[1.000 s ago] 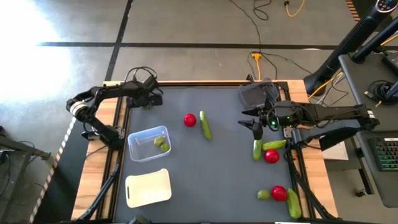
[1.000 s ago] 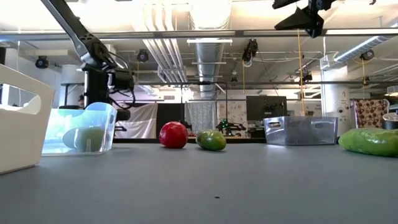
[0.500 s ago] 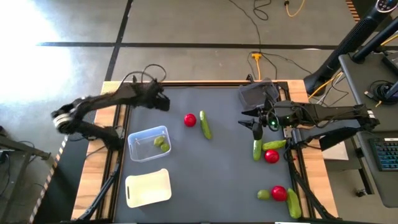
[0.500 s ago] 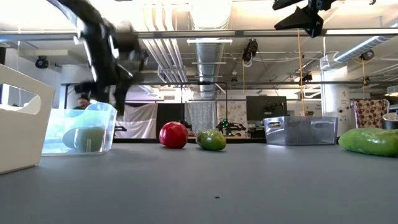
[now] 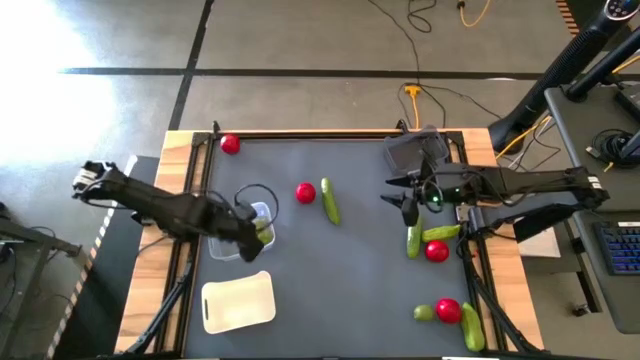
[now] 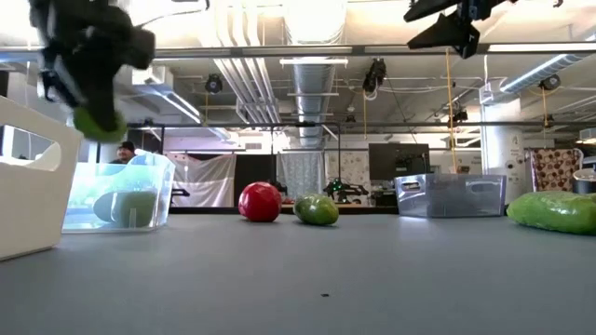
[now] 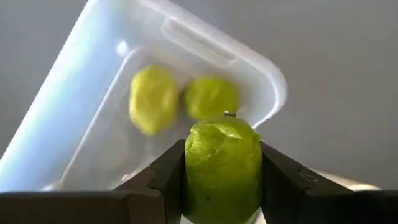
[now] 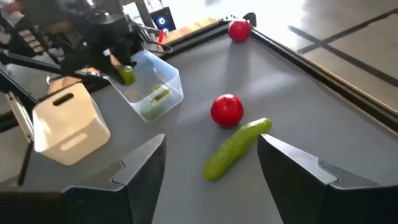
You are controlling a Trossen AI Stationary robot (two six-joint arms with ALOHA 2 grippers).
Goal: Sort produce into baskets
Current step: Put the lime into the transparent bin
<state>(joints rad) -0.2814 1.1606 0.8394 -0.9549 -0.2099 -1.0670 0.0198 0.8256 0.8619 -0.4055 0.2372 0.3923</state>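
My left gripper (image 5: 255,230) is shut on an olive-green lime (image 7: 222,165) above the near right corner of the clear basket (image 5: 228,236). Two limes (image 7: 153,99) lie in that basket. In the low view the held lime (image 6: 98,121) hangs well above the table. My right gripper (image 5: 405,205) is open and empty, high above the table, right of a cucumber (image 5: 330,200) and a tomato (image 5: 306,193). The dark grey basket (image 5: 415,150) stands at the far right. The cream basket (image 5: 238,302) stands at the near left. My left gripper pinches the lime between its two fingers, one on each of two opposite sides (image 7: 191,171). The fingers point down from above. The lime is lifted clear, over the clear basket's corner (image 7: 267,87).
A tomato (image 5: 230,144) lies at the table's far left corner. Two cucumbers (image 5: 413,240) and a tomato (image 5: 436,250) lie at the right edge. A lime (image 5: 424,313), a tomato (image 5: 448,311) and a cucumber (image 5: 472,328) lie at the near right.
My left gripper has swung quickly from the table's far left corner toward the near edge, to above the clear basket, carrying the lime. A tomato now shows in the far left corner where the arm was.
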